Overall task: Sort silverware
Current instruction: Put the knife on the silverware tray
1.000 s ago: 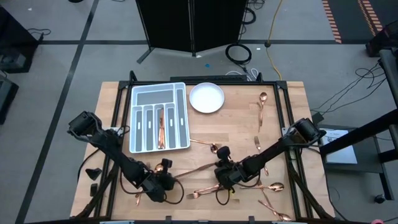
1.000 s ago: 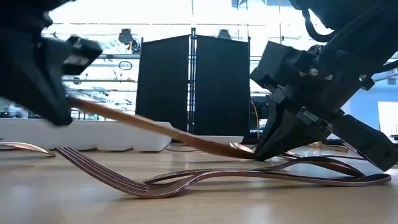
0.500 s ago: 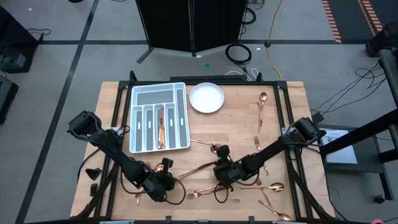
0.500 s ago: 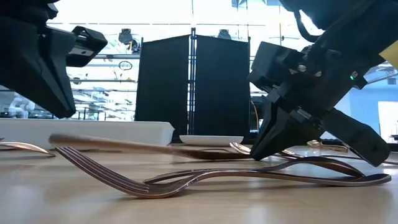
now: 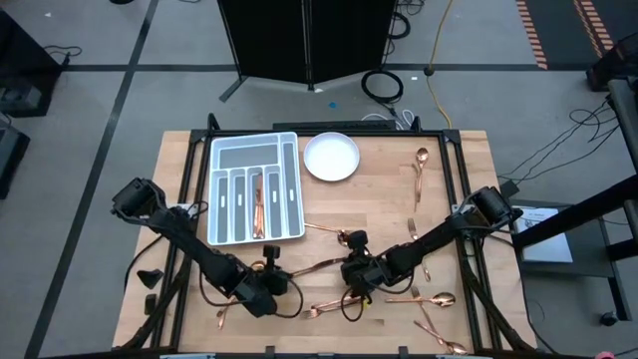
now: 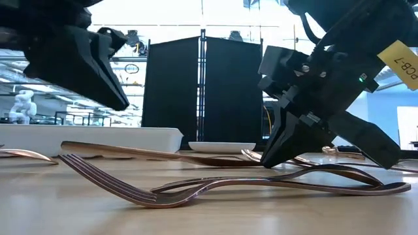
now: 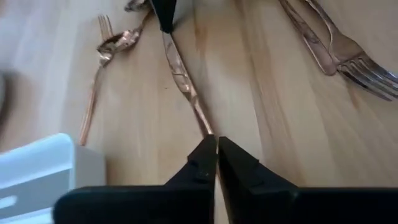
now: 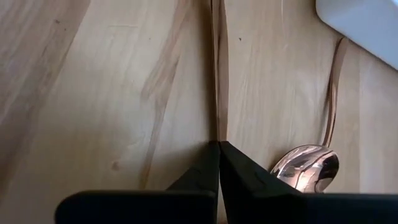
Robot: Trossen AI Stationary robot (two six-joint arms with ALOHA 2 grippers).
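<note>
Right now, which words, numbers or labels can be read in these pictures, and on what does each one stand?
"PCB-7": on a yellow tag on an arm in the low view, printed at a slant; the first letters are cut at the tag's edge and not sure.
Nothing else can be read: no print shows on the tray, the plate or the silverware.

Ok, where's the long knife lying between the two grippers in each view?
High view: knife, slanting, near the table's front edge.
Low view: lying flat across mid-picture.
Left wrist view: running ahead, mid-picture.
Right wrist view: running straight ahead, mid-picture.
Shared landmark: grey tray.
</note>
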